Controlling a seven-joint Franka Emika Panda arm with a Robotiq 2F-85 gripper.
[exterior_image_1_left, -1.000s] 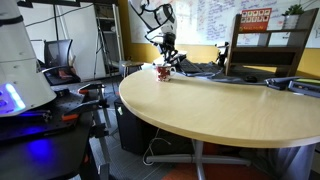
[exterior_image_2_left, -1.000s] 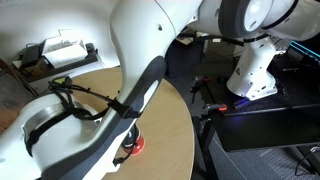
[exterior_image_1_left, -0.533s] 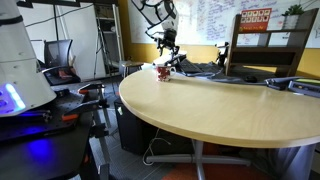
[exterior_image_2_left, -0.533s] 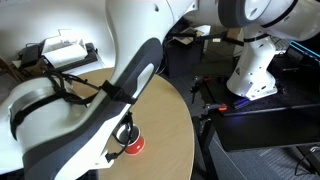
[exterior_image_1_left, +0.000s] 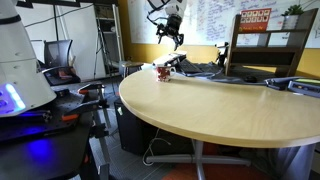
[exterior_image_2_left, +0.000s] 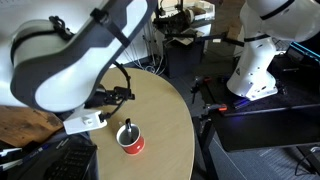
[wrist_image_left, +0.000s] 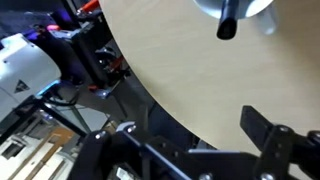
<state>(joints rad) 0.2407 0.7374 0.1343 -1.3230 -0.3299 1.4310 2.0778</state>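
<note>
A small red cup (exterior_image_1_left: 163, 71) stands near the far rim of the round wooden table (exterior_image_1_left: 230, 105), with a black-handled utensil (exterior_image_2_left: 126, 131) upright in it. The same red cup (exterior_image_2_left: 131, 141) shows close to the table edge in both exterior views. My gripper (exterior_image_1_left: 171, 39) hangs well above the cup, open and empty. The wrist view looks down on the cup's pale rim (wrist_image_left: 258, 8) and the black handle (wrist_image_left: 228, 20) at the top edge. In that view my gripper (wrist_image_left: 190, 125) has its fingers spread wide over bare tabletop.
Dark desk clutter and cables (exterior_image_1_left: 215, 68) lie at the table's far side beside a brown shelf unit (exterior_image_1_left: 268, 50). A white robot body (exterior_image_1_left: 20, 65) and an office chair (exterior_image_1_left: 60, 55) stand off the table. A white pedestal (exterior_image_2_left: 255, 70) stands on a black platform beyond the rim.
The gripper has opened and let go of the utensil in the cup. It has then risen clear of the cup, and the arm has swung up out of the near camera's way.
</note>
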